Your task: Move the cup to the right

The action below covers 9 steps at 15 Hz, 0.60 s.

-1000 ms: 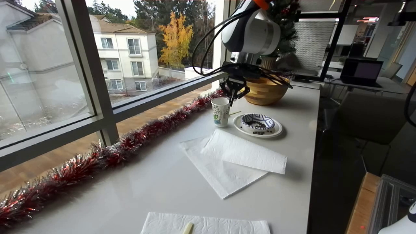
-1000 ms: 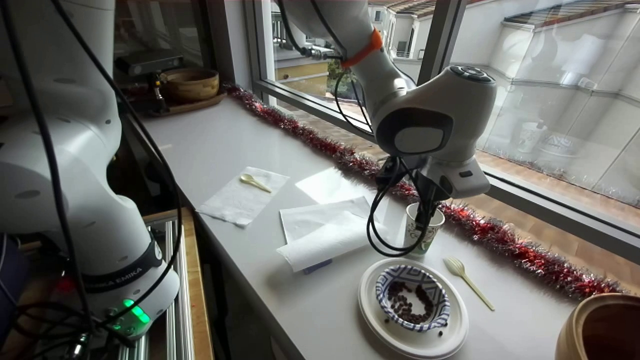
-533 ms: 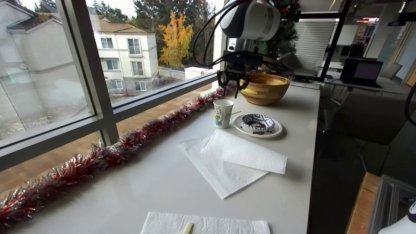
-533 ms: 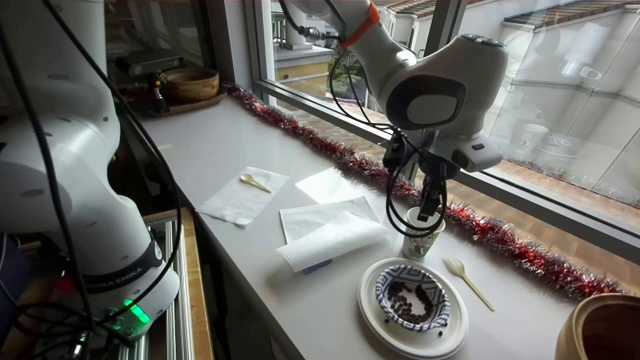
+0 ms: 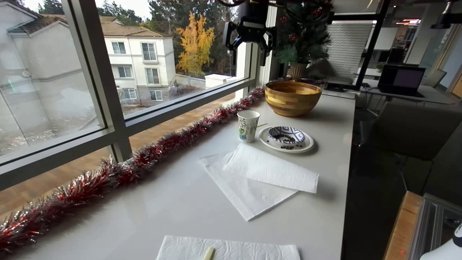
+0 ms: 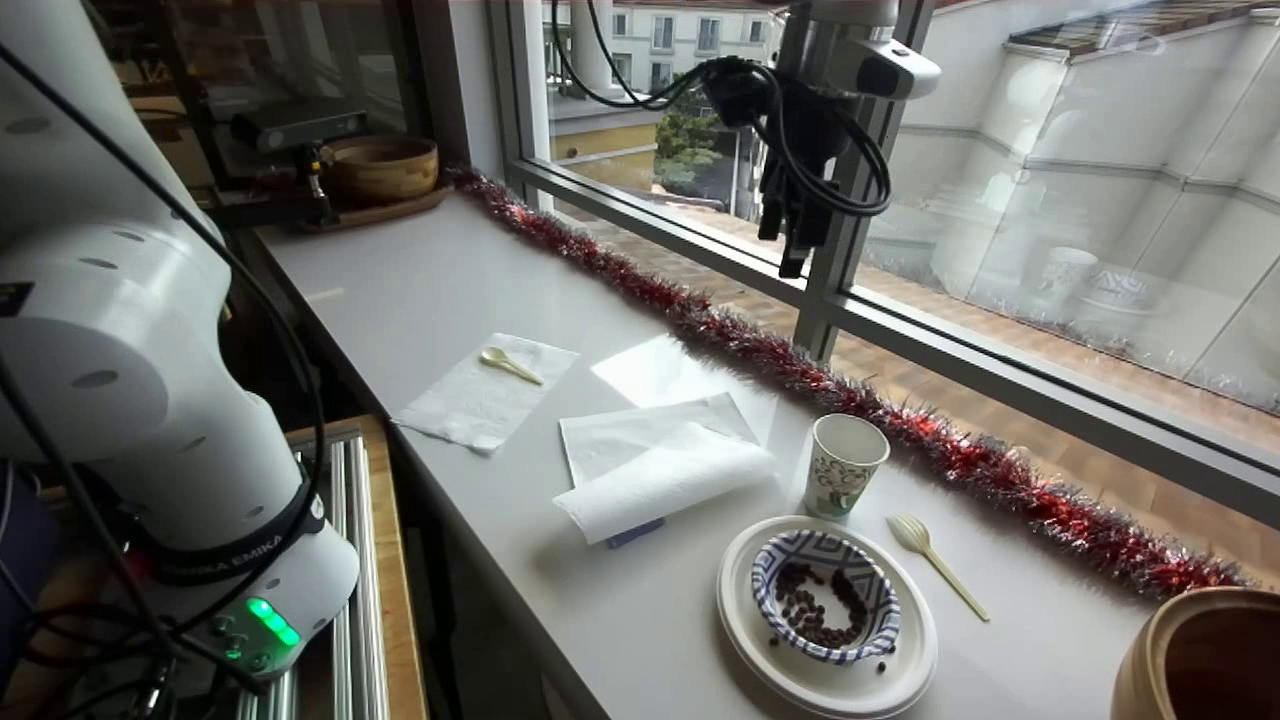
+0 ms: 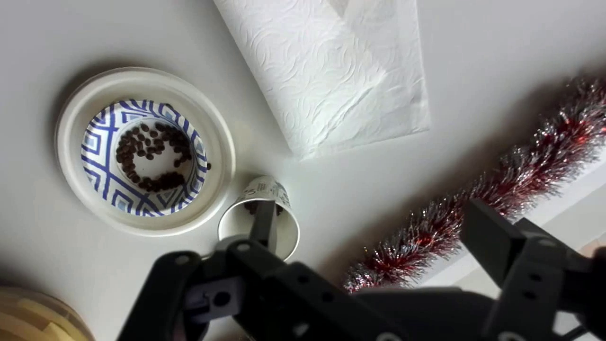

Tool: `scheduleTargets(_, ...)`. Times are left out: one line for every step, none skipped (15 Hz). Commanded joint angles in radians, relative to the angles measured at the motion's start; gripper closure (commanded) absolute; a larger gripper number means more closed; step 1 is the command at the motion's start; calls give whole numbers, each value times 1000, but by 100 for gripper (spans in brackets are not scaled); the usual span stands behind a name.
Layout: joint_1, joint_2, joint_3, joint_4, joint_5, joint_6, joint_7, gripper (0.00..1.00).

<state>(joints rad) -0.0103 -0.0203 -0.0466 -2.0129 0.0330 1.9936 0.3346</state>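
The Robotiq gripper (image 5: 248, 59) points downward, well above the level of the paper plate (image 6: 738, 610), its two fingers (image 7: 492, 241) standing apart. The paper cup (image 5: 248, 126) stands upright just beside the plate. A blue-patterned paper bowl (image 7: 97, 147) on the plate holds dark brown beans (image 7: 165, 182); a few more lie on the plate. The wrist view shows beans inside the cup, hidden in both exterior views. In an exterior view, a pale fork (image 6: 947, 575) appears whole near the plate.

Cup (image 6: 842, 478) between garland (image 6: 825, 382) and plate (image 6: 735, 605), bowl (image 6: 768, 598) on plate, spoon (image 6: 513, 367) on paper towel (image 6: 470, 410)
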Motion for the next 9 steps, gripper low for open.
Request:
scheduleTargets(3, -17, 23, 1, -6, -24, -6, 0)
scheduleTargets(9, -26, 31, 1, -9, -35, -8, 0)
scheduleTargets(11, -29, 34, 0, -11, -38, -11, 0)
scheduleTargets(10, -29, 33, -1, -12, -39, -17, 0)
scheduleTargets(8, -28, 31, -3, -13, -39, -22, 0)
scheduleTargets(6, -27, 29, -4, -13, -39, -26, 0)
scheduleTargets(6, -27, 28, -5, -13, -39, -28, 0)
scheduleTargets(6, -27, 28, -6, -13, -39, -28, 0)
scheduleTargets(6, -27, 28, -6, -13, -39, -28, 0)
